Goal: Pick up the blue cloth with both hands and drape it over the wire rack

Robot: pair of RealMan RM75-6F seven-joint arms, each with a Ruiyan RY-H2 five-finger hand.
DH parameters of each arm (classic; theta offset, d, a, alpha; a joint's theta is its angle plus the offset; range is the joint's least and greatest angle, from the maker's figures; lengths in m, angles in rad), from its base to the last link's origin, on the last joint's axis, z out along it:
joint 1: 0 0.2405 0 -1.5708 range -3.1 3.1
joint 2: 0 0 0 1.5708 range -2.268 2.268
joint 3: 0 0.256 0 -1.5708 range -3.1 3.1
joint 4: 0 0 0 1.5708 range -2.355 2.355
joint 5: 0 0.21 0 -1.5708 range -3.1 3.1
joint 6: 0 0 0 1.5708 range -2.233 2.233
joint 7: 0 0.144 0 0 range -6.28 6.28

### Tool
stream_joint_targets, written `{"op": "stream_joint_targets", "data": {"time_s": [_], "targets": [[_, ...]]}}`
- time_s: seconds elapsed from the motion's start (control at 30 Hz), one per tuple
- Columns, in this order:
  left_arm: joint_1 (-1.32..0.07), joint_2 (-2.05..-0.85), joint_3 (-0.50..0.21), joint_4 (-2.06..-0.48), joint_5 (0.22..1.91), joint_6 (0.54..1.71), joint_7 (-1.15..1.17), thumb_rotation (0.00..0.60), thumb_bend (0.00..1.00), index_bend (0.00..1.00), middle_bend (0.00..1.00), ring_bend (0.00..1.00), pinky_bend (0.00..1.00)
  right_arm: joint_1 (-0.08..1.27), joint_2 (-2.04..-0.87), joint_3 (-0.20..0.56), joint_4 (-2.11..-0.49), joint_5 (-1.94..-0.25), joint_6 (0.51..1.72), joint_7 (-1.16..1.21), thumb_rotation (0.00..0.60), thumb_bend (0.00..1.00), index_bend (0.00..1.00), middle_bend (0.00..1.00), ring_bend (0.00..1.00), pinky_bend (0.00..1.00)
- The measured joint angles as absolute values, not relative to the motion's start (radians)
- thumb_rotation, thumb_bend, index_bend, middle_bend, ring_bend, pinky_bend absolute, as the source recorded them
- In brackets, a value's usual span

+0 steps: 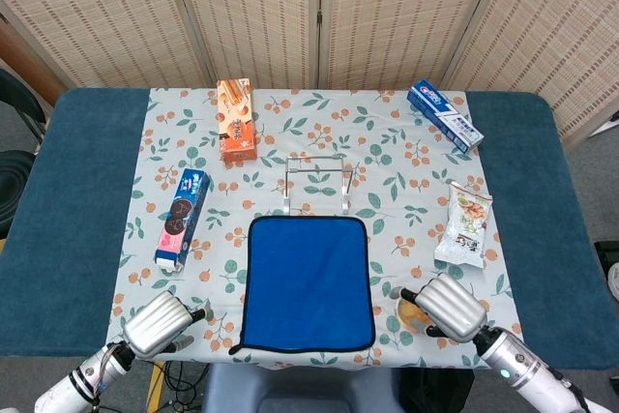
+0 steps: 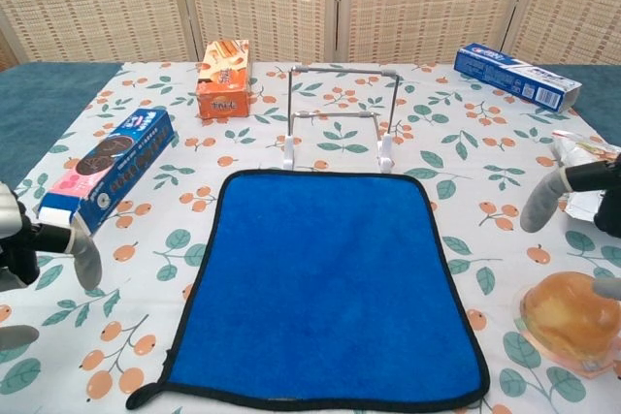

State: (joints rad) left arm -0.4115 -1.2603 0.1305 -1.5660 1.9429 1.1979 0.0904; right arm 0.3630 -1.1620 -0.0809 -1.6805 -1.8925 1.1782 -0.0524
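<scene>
Approach step: both hands empty, fingers apart, left hand at seven o'clock and right hand at four o'clock of the flat blue cloth; next, pinch its near corners.

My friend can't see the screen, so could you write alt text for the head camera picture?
A blue cloth lies flat on a floral tablecloth, just in front of a small wire rack. The left hand and right hand flank its near corners, holding nothing. Snack boxes surround it.
</scene>
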Motion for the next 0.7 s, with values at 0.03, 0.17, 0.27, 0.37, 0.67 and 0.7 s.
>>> {"op": "stream_joint_targets", "data": {"time_s": [0.03,0.17,0.27,0.37,0.67,0.7], "targets": [[-0.415,-1.267,0.133,-1.563,1.946,1.191,0.093,0.6,0.22,0.41,1.0,0.93,1.0,0.368,-1.166,-0.083,-1.681,-1.895,1.173,-0.054,0.6,0.24,0.35,0.93,0.9,1.0],[-0.427,-1.31,0.147,-1.548,1.957,1.172,0.105,0.6,0.22,0.41,1.0,0.93,1.0,0.388,-1.184,-0.093,-1.676,-1.897,1.147,-0.058,0.6,0.24,0.35,0.93,0.9,1.0],[-0.433,-1.343,0.156,-1.534,1.962,1.165,0.109,0.6,0.22,0.42,1.0,0.94,1.0,0.397,-1.196,-0.101,-1.669,-1.896,1.131,-0.06,0.6,0.24,0.35,0.93,0.9,1.0],[-0.439,-1.38,0.159,-1.518,1.963,1.157,0.114,0.6,0.22,0.42,1.0,0.94,1.0,0.408,-1.214,-0.109,-1.662,-1.902,1.121,-0.068,0.6,0.24,0.35,0.93,0.9,1.0],[-0.46,-1.463,0.15,-1.476,1.931,1.132,0.139,0.6,0.22,0.42,1.0,0.94,1.0,0.427,-1.234,-0.127,-1.652,-1.9,1.111,-0.077,0.6,0.24,0.35,0.93,0.9,1.0],[-0.463,-1.47,0.148,-1.475,1.925,1.126,0.145,0.6,0.22,0.42,1.0,0.94,1.0,0.428,-1.235,-0.128,-1.65,-1.897,1.112,-0.077,0.6,0.24,0.35,0.93,0.9,1.0]]}}
